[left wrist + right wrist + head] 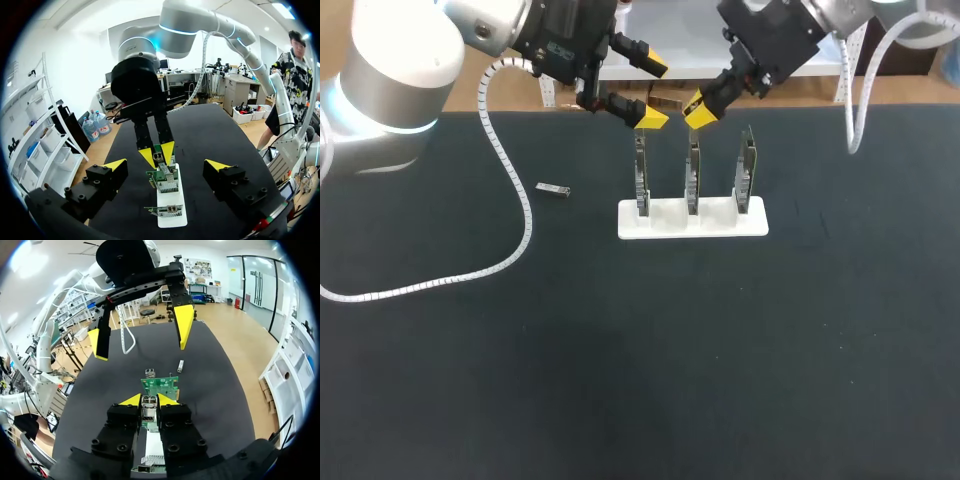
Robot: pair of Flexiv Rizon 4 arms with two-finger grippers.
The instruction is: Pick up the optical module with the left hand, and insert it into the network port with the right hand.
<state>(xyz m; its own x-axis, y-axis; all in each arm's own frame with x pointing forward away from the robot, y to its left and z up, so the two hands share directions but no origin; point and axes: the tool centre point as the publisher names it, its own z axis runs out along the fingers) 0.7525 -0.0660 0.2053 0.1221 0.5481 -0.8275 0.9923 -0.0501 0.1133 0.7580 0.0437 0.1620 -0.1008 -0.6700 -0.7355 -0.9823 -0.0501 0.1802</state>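
Find the module (553, 189) lying flat on the table (620, 350), alone, well to the left of the rack (665, 222) and untouched. Judge it light, rigid and metal-cased: smooth sides, likely to skate on the mat if nudged by one finger first. Best taken across the two long sides near the middle, leaving the plug end free for a handover. Avoid squeezing the ends, likely the delicate parts.

Look next to the three cards (692, 175) standing upright in the rack, thin boards, apt to flex under a crooked push.

Above the rack's left end, see the left gripper (652, 92) hovering with fingers spread wide and nothing between them, not yet near the module. Beside it, over the middle card, see the right gripper (698, 110); tips close together, some small metal part between them, gripped or not impossible to tell.
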